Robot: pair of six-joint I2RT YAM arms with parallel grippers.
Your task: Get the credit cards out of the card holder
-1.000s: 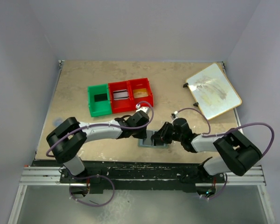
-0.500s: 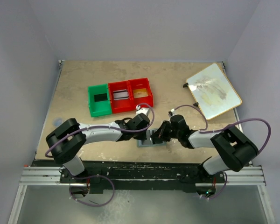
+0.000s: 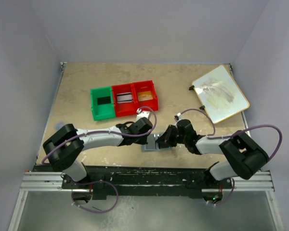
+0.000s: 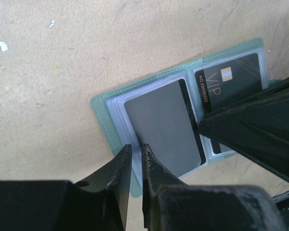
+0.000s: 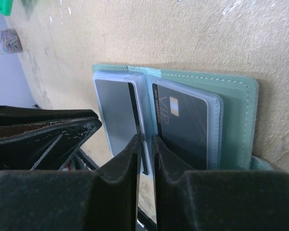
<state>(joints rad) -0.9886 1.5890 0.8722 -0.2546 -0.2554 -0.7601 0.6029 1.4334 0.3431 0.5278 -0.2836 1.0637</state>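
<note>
Tan, scuffed tabletop [image 3: 77, 106] carries the open card holder [image 4: 100, 111] near its front edge, between the two arms. From above it is mostly hidden beneath both wrists. The left gripper [image 4: 137, 153], its jaws drawn to a narrow slit, sits at the near edge of a grey card [image 4: 161, 127] in the left pocket; whether it pinches that edge cannot be told. The right gripper [image 5: 145, 142], equally narrow, rests at the fold beside a dark VIP card [image 5: 188, 122] in the right pocket. A thin pale strip shows between its fingers, but what it is cannot be made out. The holder's lower corners are cut off by the black fingers in both wrist views. Pale lilac walls enclose the table; a green bin [image 3: 102, 102], red bins [image 3: 135, 97] and a cream board [image 3: 220, 93] lie farther back. Since half a second ago, the left arm's elbow has swung outward, while holder and grippers have stayed put.
</note>
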